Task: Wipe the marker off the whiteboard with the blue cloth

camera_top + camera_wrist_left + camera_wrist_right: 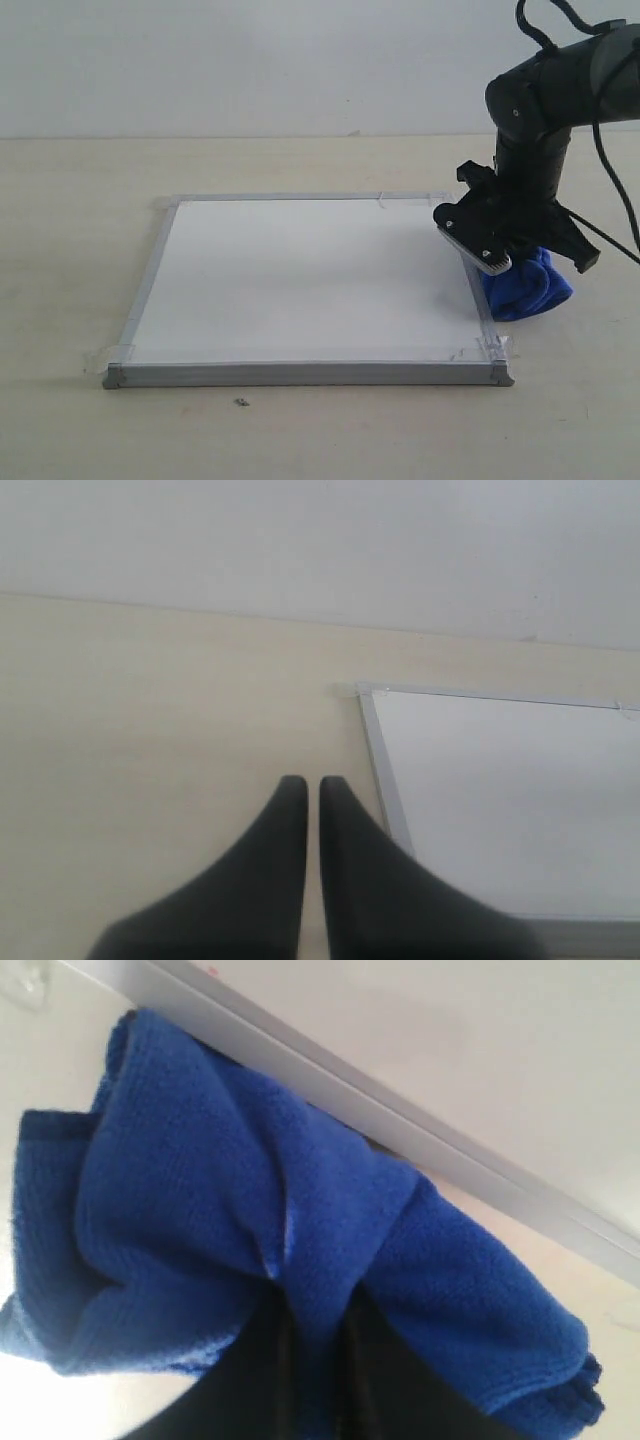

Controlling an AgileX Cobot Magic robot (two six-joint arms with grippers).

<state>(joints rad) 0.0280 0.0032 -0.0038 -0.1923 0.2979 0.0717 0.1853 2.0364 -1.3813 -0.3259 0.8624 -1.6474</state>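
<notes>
The whiteboard lies flat on the table, silver-framed with taped corners, and its surface looks plain white. No red marker line shows on it in any view. The blue cloth is bunched just off the board's right edge, against the frame. My right gripper comes down onto it from above and is shut on a fold of the blue cloth, fingertips buried in the fabric. My left gripper is shut and holds nothing, hovering over bare table beside the whiteboard's corner. It is outside the exterior view.
The pale wooden table runs all round the board, with a white wall behind. Clear tape holds the near right corner. A small dark speck lies in front of the board.
</notes>
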